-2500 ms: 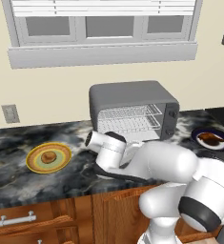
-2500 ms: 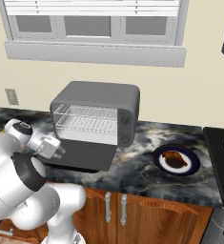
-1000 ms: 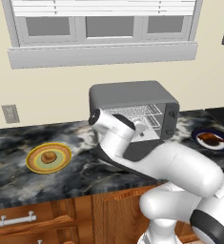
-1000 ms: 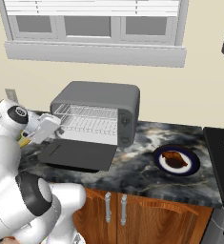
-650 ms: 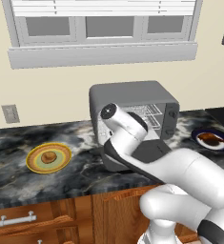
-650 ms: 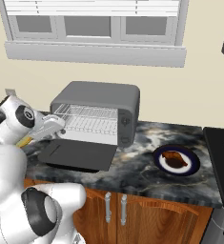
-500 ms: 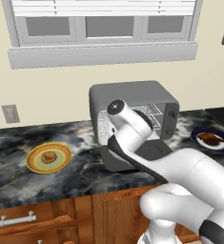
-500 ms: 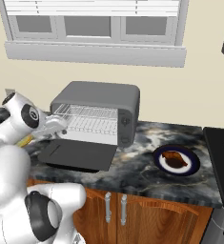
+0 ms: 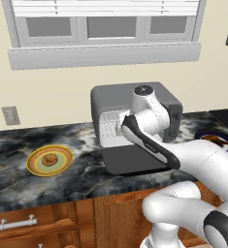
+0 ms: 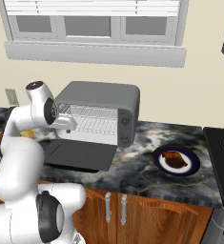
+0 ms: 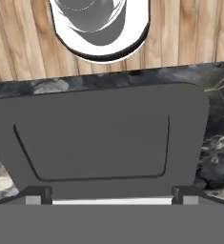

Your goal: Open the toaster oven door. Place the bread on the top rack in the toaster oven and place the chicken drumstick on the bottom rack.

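Observation:
The toaster oven (image 9: 154, 94) (image 10: 104, 97) stands at the back of the counter. Its door (image 9: 135, 160) (image 10: 80, 155) (image 11: 104, 143) lies flat and open, and wire racks (image 10: 92, 121) show inside. My gripper (image 9: 119, 130) (image 10: 73, 125) hangs in front of the oven mouth, above the door, pointing down at it. It is open and holds nothing. The bread (image 9: 49, 160) sits on a yellow-green plate (image 9: 35, 167) far to the left. The chicken drumstick (image 10: 174, 159) lies on a dark blue plate (image 10: 192, 167) to the right of the oven.
Dark marbled counter (image 9: 86, 179) (image 11: 218, 119) runs along the wall under a window (image 9: 105, 29). A black stovetop (image 10: 223, 152) borders the right end. A wall outlet (image 9: 9, 115) sits at the left. Wooden cabinets (image 10: 147, 214) lie below the counter edge.
The arm has swung up and to the right from low by the door's front edge, so the hand now hangs before the oven opening. The door stays open.

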